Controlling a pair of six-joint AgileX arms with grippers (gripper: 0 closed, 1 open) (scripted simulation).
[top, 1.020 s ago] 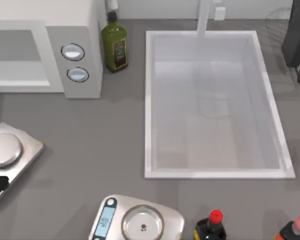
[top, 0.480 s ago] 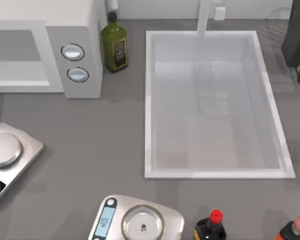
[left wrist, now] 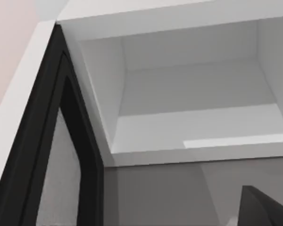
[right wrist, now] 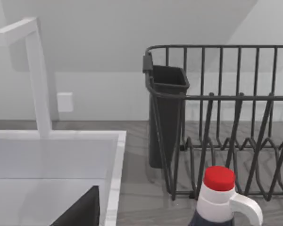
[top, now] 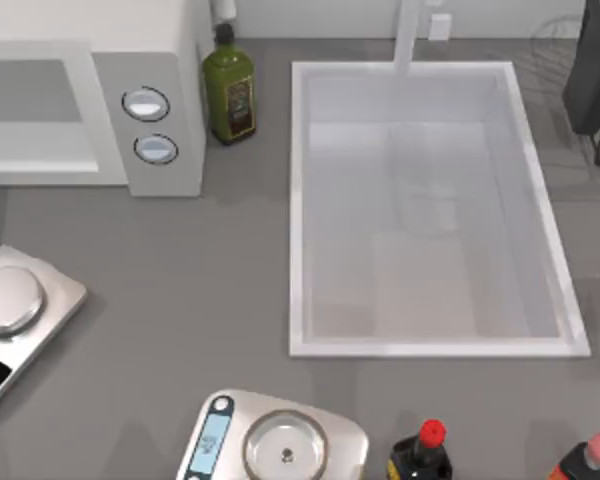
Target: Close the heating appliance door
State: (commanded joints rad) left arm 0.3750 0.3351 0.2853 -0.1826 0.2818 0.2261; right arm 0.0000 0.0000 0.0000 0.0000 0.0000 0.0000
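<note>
Microwave (top: pixel 90 90) open at the counter's (top: pixel 180 290) far left, door (left wrist: pixel 47 155) swung out.
The left wrist view looks straight into the white cavity (left wrist: pixel 188 99). The door's dark-framed edge and grey window stand ahead of the left jaws, to one side. A dark wedge at that view's edge is probably a left jaw finger; whether the left jaws are wide or narrow, cannot tell. The right wrist view faces the dish rack (right wrist: pixel 226 117), the tap (right wrist: pixel 35 70) and a red-capped bottle (right wrist: pixel 219 197); right jaws' state likewise cannot tell.
</note>
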